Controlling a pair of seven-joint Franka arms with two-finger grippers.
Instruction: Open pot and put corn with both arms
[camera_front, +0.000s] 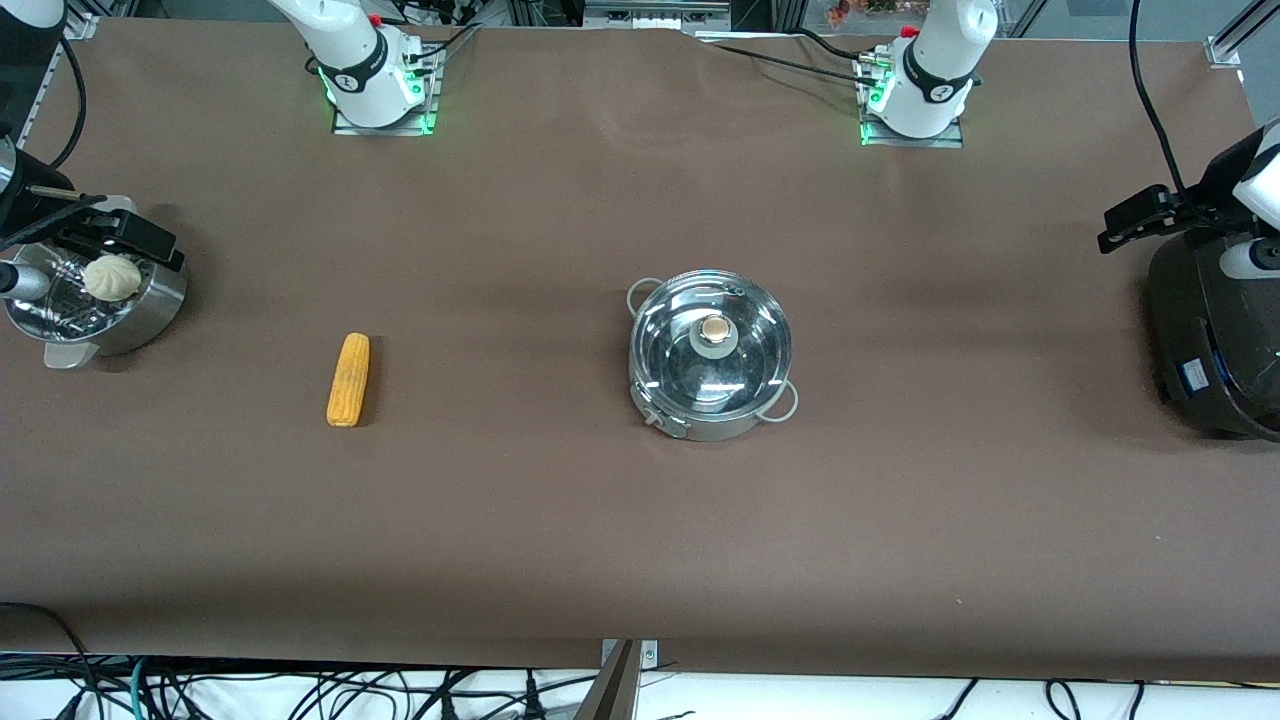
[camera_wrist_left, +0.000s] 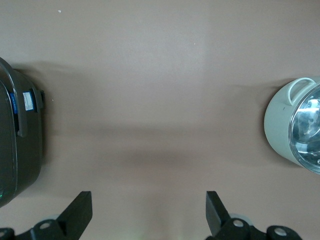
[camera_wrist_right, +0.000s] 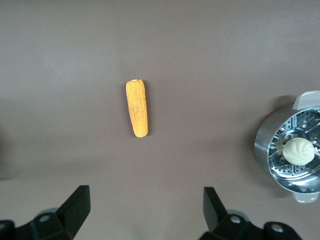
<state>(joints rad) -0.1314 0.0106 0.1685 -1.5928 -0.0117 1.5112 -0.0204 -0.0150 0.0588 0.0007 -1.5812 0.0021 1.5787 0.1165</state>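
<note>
Pot: the pot (camera_front: 711, 355) stood upright near the middle of the brown bench (camera_front: 560, 520), shiny steel, with a small loop handle on each side.
Lid: the clear glass lid (camera_front: 745, 335) sat closed on the pot, its tan knob (camera_front: 714, 327) at the centre.
Corn: the corn (camera_front: 348, 379) lay flat on the bench, well apart from the pot toward the right arm's end, and slightly nearer the front camera than the pot's middle.
Steamer basket: the steamer basket (camera_front: 95, 305) stood much farther from the pot than the corn, at the right arm's end, with a white bun (camera_front: 111, 277) inside.
Cooker: a big black cooker (camera_front: 1215, 340) stood well apart from the pot at the left arm's end.
Left pincer: the left pincer (camera_wrist_left: 149, 212) hung released, fingers wide apart and holding nothing, over bare bench between the pot and the cooker.
Right pincer: the right pincer (camera_wrist_right: 146, 210) was likewise released and empty; from the front view it appeared to hang over the steamer basket's edge, though that placement is uncertain.
Contact: neither pincer touched the pot, lid or corn.
</note>
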